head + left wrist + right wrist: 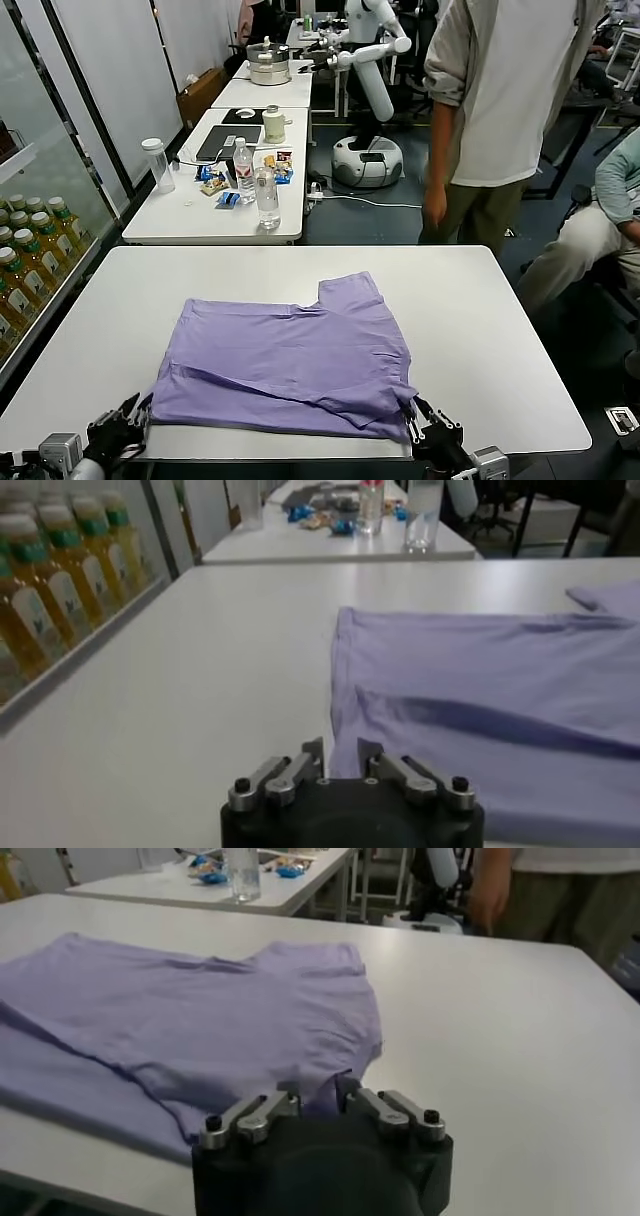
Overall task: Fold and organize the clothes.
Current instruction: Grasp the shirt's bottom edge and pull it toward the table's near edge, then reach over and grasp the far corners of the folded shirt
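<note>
White desk (480, 330), rounded corners. Lying flat on it, toward the near edge: lavender T-shirt (290, 360), partly folded, one sleeve pointing to the far edge.

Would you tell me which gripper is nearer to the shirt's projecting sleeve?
Right. The right gripper sits at the lavender T-shirt's near right corner, same side as the sleeve; the left gripper is at the near left corner.

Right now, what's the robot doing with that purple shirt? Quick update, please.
Left gripper and right gripper open at near table edge, by shirt corners. Lavender T-shirt lies partly folded, released. Nothing in the way.
</note>
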You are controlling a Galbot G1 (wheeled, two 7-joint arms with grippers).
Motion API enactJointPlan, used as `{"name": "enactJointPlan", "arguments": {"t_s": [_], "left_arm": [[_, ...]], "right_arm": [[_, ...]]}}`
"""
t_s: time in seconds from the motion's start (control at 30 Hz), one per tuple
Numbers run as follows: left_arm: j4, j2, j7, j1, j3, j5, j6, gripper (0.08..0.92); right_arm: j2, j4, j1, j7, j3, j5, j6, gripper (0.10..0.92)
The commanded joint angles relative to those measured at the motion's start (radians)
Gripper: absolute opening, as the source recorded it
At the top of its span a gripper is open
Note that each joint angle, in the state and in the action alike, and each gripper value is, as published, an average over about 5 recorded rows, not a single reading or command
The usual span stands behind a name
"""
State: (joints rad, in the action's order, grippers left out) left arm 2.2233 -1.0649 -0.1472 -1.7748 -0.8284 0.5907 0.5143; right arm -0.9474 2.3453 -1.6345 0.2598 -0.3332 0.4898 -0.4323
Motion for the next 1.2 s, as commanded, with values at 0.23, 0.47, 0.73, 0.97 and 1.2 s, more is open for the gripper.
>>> {"name": "enactJointPlan", "arguments": {"t_s": [0.23, 0.47, 0.73, 0.97, 1.2], "left_arm": [[-0.149, 0.065, 0.067, 0.357, 0.084, -0.007, -0.05, 0.646], [-0.343, 0.1, 0.139, 0.563, 0.164, -0.018, -0.051, 0.811], [-0.599, 0.125, 0.187, 0.728, 0.246, -0.024, -0.057, 0.823], [-0.725, 0.121, 0.27, 0.782, 0.278, -0.092, -0.084, 0.823], [-0.774, 0.104, 0.358, 0.818, 0.304, -0.146, -0.11, 0.823]], "right_arm": [[-0.072, -0.257, 0.568, 0.057, 0.133, 0.083, -0.09, 0.752], [-0.193, -0.531, 0.86, 0.075, 0.26, 0.072, -0.122, 0.822], [-0.357, -0.842, 1.039, 0.066, 0.341, 0.02, -0.116, 0.823], [-0.458, -1.058, 1.12, 0.047, 0.331, -0.036, -0.066, 0.823], [-0.462, -1.136, 1.114, 0.04, 0.295, -0.033, -0.042, 0.823]]}}
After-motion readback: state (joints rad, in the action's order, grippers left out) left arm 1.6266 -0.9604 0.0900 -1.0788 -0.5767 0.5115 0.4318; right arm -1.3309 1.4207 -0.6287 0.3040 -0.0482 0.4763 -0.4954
